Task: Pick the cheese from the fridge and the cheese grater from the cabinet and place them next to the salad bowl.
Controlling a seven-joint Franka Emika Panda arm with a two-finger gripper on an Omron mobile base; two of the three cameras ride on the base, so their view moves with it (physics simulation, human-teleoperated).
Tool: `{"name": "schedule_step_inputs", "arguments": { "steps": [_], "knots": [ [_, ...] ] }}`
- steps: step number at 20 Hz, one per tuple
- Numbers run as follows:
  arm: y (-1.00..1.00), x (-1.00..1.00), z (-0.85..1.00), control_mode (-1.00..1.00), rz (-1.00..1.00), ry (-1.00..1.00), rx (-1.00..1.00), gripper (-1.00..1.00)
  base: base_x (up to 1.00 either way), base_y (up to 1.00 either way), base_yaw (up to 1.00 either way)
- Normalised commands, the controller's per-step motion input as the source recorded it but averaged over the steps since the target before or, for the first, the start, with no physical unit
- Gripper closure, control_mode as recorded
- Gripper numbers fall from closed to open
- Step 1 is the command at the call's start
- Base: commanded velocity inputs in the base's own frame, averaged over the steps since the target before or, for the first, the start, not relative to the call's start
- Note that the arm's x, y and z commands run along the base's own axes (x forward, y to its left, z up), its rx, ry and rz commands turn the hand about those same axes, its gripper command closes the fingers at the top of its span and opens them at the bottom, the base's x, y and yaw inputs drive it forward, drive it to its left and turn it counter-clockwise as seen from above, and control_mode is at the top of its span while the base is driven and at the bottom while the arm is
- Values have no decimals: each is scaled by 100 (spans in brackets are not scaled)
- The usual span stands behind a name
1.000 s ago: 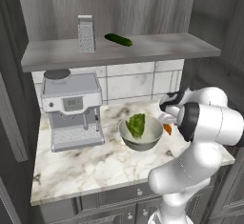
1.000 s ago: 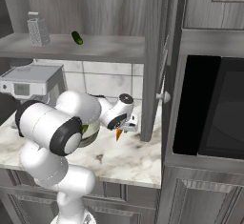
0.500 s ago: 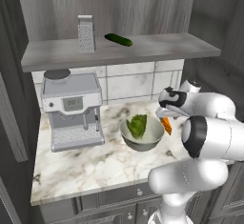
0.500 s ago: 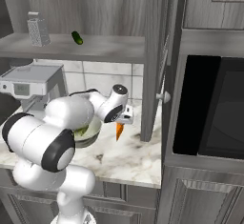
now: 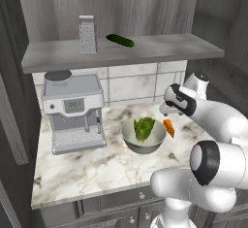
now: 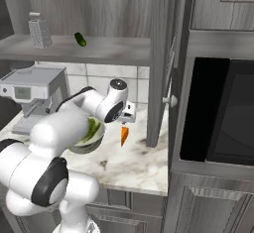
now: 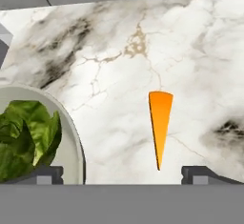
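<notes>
With cheese (image 7: 159,123) lying on the worktop (image 7: 200,42) just beside the bowl (image 5: 143,141), fingers (image 7: 199,174) are hanging spread and empty above, grater (image 5: 87,34) on shelf (image 5: 145,48) needing fetching next.

No readable text, brand, number or sign stood anywhere in the pictures. The coffee machine (image 5: 73,111) carried a small grey display panel on its front, but whatever marks it bore were too blurred to read. The cheese grater (image 5: 87,34) on the shelf showed only a speckled face, with no label.
</notes>
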Motion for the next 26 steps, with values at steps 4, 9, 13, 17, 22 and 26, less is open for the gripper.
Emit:
{"name": "schedule_step_inputs", "arguments": {
  "steps": [4, 9, 13, 17, 22, 26],
  "knots": [
    [27, -30, 66, -100, -2, -7, 0, -100, 0, 0, 0],
    [30, -26, 66, -100, -2, -5, 0, -100, 0, 0, 0],
    [33, -22, 65, -100, -1, -3, 0, -100, 0, 0, 0],
    [37, -16, 68, -100, -1, -3, 0, -100, 0, 0, 0],
    [40, -12, 65, -100, -1, -4, 0, -100, 0, 0, 0],
    [36, -6, 54, -100, -3, -12, 0, -100, 0, 0, 0]
  ]
}}
